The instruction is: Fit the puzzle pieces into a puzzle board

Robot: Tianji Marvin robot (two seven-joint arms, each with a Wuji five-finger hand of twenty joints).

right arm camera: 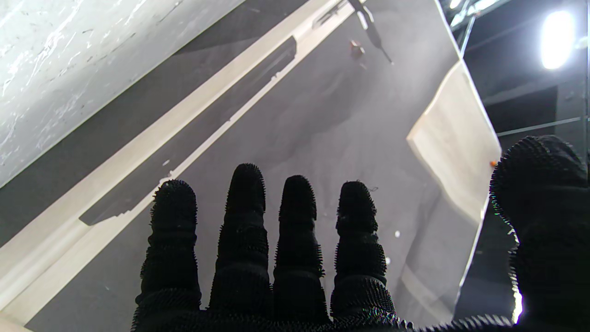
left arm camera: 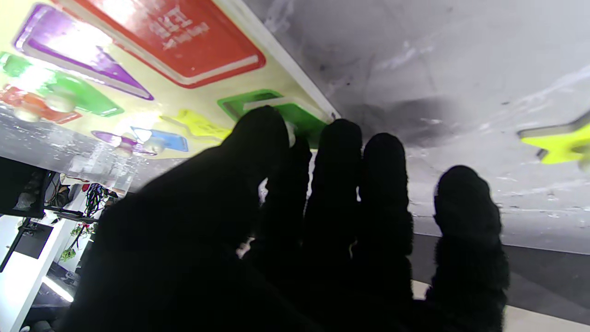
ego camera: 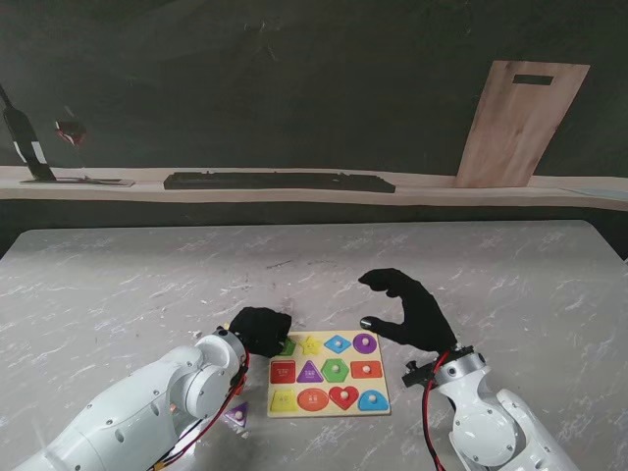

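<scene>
Both hands wear black gloves: the left hand [ego camera: 261,330] and the right hand [ego camera: 409,306]. The puzzle board [ego camera: 276,402] is pale yellow. Just at the left fingertips [left arm camera: 262,127] sits a green piece [left arm camera: 302,121]. Beyond them lie a red square piece [ego camera: 283,372], a purple triangle [ego camera: 310,372], a red heart [ego camera: 342,396] and a blue diamond [ego camera: 338,343]. The table [ego camera: 137,285] is grey marble with white veins.

Left hand [ego camera: 261,330] curls palm-down at the board's [ego camera: 330,373] far left corner, fingers [left arm camera: 339,152] bunched on it. Right hand [ego camera: 412,309] hangs spread, empty, at its far right corner.
</scene>
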